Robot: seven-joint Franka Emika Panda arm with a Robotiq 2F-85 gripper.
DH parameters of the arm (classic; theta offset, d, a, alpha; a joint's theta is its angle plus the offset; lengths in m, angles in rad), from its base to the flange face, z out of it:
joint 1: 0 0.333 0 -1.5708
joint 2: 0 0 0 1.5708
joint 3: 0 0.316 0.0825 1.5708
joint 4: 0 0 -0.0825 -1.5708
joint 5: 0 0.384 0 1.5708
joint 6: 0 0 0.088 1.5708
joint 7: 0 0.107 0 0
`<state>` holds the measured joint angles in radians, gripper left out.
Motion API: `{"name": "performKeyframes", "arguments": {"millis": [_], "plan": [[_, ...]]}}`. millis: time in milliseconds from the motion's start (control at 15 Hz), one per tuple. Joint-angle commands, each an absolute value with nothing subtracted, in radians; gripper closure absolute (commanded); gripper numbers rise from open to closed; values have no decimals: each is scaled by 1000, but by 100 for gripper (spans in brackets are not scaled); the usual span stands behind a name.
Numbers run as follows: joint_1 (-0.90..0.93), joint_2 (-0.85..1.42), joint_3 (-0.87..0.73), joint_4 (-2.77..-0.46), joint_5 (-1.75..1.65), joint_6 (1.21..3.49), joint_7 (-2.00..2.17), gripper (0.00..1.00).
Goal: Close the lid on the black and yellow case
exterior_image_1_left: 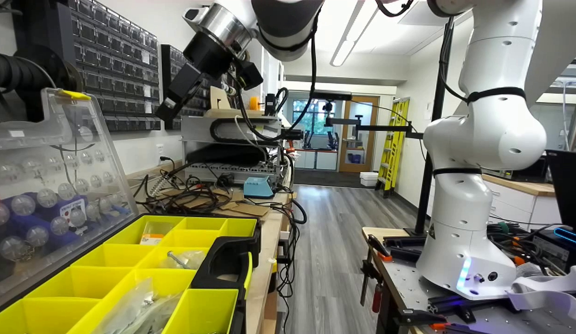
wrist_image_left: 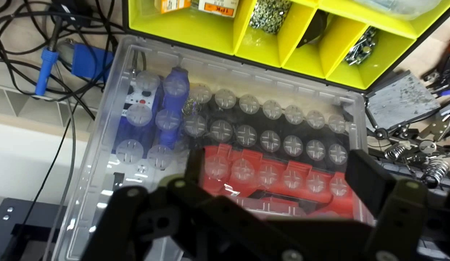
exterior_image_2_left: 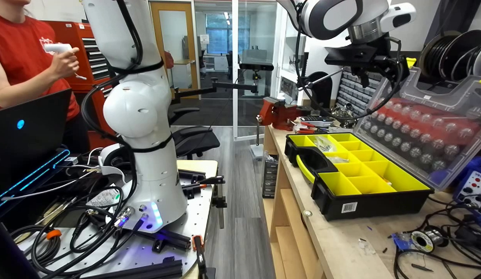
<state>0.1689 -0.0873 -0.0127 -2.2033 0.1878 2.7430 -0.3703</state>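
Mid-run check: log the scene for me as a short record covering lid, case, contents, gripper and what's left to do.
Lid: clear, open, tilted back on the side opposite the handle recess
Case: black and yellow, on the wooden bench
Contents: include loose metal parts and plastic bags
Gripper: jaws open, nothing gripped
Contact with lid: cannot be confirmed
Remaining: lid not yet closed

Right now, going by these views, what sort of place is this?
Most likely a lab or workshop: a red vise stands on the bench, drawer cabinets hang on the wall, and the open case holds small metal parts.
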Motion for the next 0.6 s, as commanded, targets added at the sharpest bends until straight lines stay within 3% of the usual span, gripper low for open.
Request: {"name": "performKeyframes", "arguments": {"millis": [0, 533], "plan": [[169, -29, -14, -2151, 182, 2827, -388, 0], [160, 103, -43, -2013, 109, 2926, -328, 0]]}}
